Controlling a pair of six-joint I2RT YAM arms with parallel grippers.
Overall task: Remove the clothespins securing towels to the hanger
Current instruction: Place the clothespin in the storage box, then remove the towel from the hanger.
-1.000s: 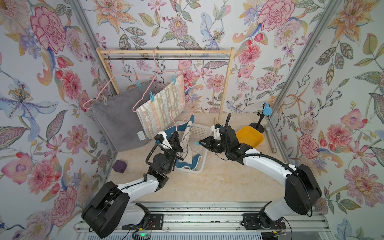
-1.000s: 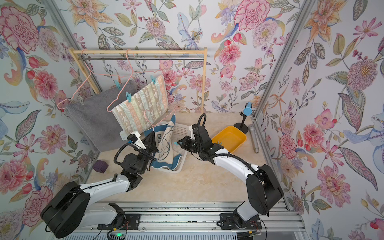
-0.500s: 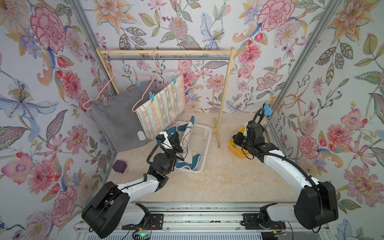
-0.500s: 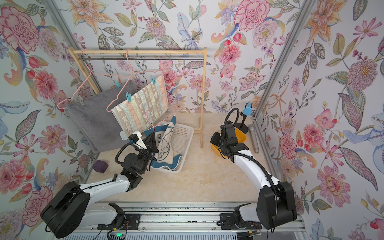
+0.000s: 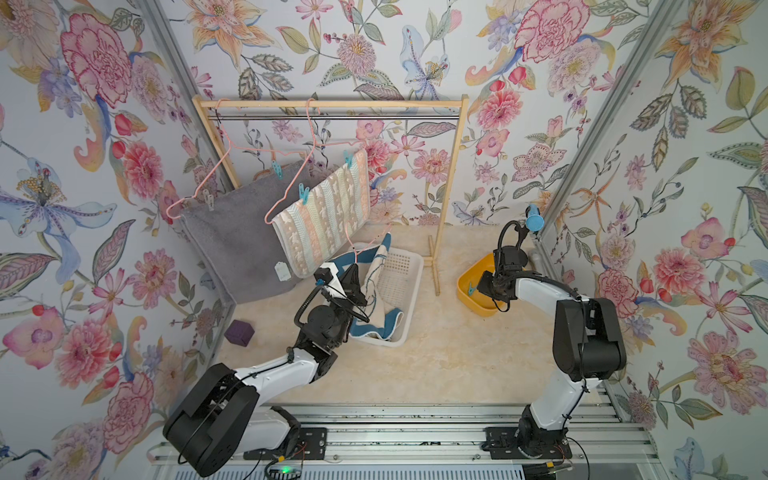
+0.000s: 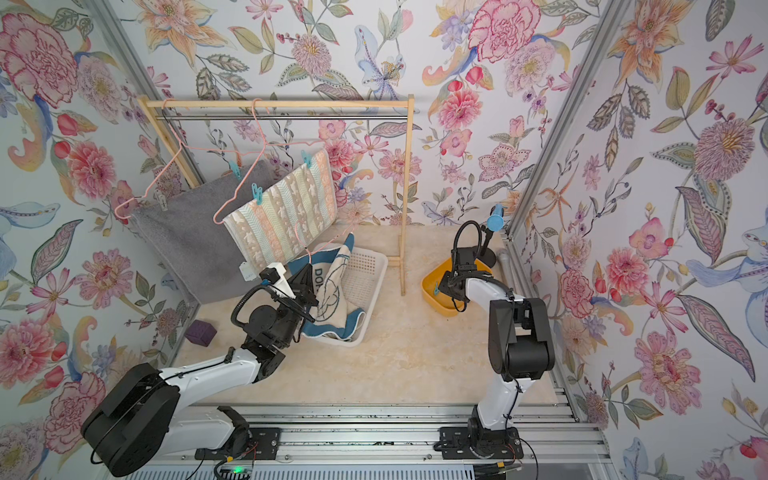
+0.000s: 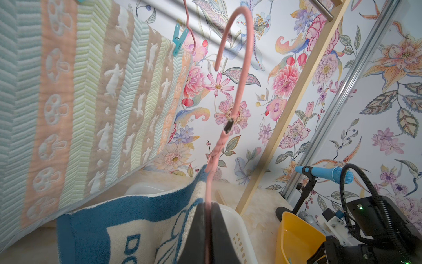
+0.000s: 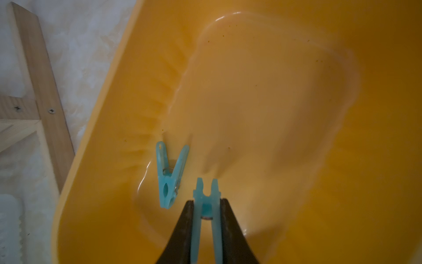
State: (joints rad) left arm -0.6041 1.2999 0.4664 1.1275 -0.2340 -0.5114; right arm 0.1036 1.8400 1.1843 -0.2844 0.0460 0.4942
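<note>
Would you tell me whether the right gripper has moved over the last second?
Yes: the right gripper crossed from the white basket side of the rack's wooden post to over the yellow bin.

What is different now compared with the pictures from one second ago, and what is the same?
The right claw swung from the basket over to the yellow bin, carrying a teal clothespin that it still grips. It now hangs low inside, beside another pin lying there. Unchanged: the left claw stays shut on the pink hanger; the grey towel and striped towel hang as before.
</note>
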